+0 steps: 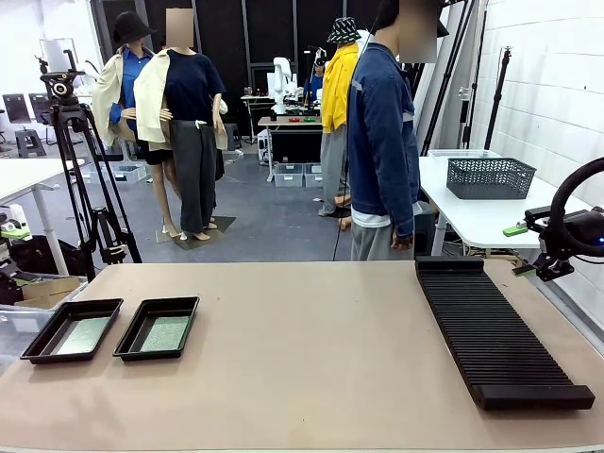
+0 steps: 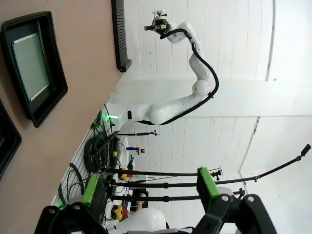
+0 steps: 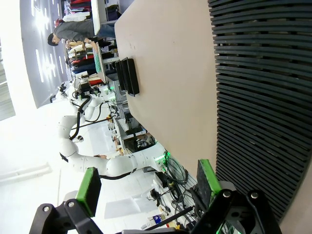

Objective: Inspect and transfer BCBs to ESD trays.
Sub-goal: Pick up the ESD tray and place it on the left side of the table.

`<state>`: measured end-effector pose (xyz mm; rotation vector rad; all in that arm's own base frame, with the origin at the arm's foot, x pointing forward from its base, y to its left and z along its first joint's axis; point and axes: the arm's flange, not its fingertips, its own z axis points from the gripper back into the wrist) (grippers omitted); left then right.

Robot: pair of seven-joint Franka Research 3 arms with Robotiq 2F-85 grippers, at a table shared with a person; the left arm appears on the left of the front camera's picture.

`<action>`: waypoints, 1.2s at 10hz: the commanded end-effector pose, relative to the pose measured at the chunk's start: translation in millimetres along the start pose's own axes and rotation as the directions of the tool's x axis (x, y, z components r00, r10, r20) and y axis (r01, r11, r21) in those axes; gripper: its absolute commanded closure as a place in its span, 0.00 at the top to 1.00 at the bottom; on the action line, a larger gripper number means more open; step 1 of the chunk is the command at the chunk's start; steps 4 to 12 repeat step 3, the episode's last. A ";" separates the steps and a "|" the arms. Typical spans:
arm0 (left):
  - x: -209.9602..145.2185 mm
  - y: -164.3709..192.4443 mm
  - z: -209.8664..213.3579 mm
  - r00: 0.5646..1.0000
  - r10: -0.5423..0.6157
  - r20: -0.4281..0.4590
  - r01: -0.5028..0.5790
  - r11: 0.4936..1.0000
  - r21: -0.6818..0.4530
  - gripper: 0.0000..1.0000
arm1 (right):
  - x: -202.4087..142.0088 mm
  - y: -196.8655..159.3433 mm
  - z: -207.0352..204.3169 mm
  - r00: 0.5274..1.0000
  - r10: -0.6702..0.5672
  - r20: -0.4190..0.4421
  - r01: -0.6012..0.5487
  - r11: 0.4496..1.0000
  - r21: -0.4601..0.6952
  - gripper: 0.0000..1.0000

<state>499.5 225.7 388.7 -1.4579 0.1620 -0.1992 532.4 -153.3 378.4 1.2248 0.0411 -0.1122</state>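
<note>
Two black ESD trays [image 1: 90, 304] [image 1: 170, 301] lie side by side at the table's left. Each holds a green BCB [image 1: 83, 334] [image 1: 165, 332] flat on its floor. The left wrist view shows one tray [image 2: 57, 83] with its board [image 2: 30, 66] and a corner of the other tray [image 2: 7, 141]. My left gripper [image 2: 149, 187] is open and holds nothing, well off the table. My right gripper [image 3: 148, 187] is open too and empty, hanging past the table's right edge [image 1: 543, 267] beside the rack. Both trays [image 3: 129, 75] look small and far off in the right wrist view.
A long black ribbed rack [image 1: 495, 330] lies along the table's right side, to the left of my right gripper [image 3: 263, 97]. A person [image 1: 382, 132] stands at the far edge with arms down. A tripod [image 1: 80, 179] stands beyond the far left corner.
</note>
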 end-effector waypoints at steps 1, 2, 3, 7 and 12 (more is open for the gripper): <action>-0.3 -0.6 0.2 1.000 -0.011 0.023 0.011 1.000 -0.022 1.00 | -1.6 0.8 -0.7 1.000 -0.001 -0.012 0.001 1.000 -0.005 1.00; -0.3 -0.6 0.2 1.000 -0.011 0.023 0.011 1.000 -0.022 1.00 | -1.6 0.8 -0.7 1.000 -0.001 -0.012 0.001 1.000 -0.005 1.00; -0.3 -0.6 0.2 1.000 -0.011 0.023 0.011 1.000 -0.022 1.00 | -1.6 0.8 -0.7 1.000 -0.001 -0.012 0.001 1.000 -0.005 1.00; -0.3 -0.6 0.2 1.000 -0.011 0.023 0.011 1.000 -0.022 1.00 | -1.6 0.8 -0.7 1.000 -0.001 -0.012 0.001 1.000 -0.005 1.00; -0.3 -0.6 0.2 1.000 -0.011 0.023 0.011 1.000 -0.022 1.00 | -1.6 0.8 -0.7 1.000 -0.001 -0.012 0.001 1.000 -0.005 1.00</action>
